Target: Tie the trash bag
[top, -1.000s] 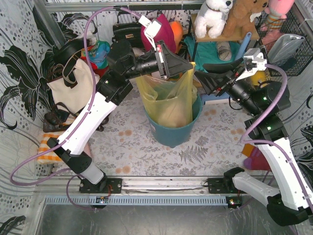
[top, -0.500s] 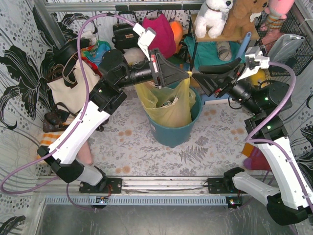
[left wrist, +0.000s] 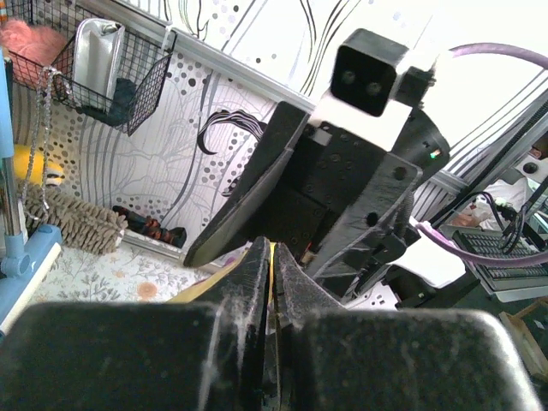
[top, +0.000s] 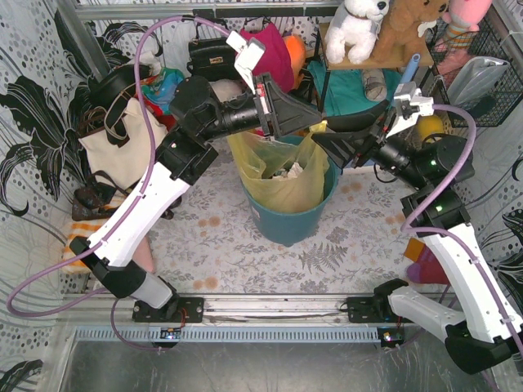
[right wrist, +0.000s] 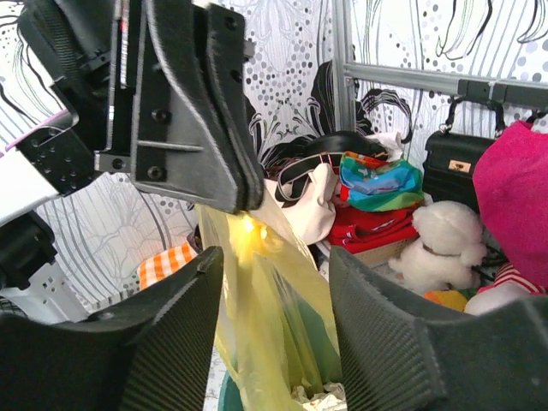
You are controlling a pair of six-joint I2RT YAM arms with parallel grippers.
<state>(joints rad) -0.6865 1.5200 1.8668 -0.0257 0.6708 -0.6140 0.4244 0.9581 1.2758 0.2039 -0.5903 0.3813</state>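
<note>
Between left gripper (top: 317, 122) fingers, almost closed: bag (top: 282, 175) corner pinched, held high. Right gripper (right wrist: 276, 257) open, astride same corner. Both arms stretched forward.

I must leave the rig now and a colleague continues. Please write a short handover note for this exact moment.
Left claw: shut on the top edge of the trash bag, holding it up.
Right claw: open, facing that pinched edge, gripping nothing.
Bag: stands in the teal bin, mouth open, crumpled white paper inside.
Done: one edge pinched.
Left: grip a second part of the rim, gather the mouth, tie the knot.
</note>
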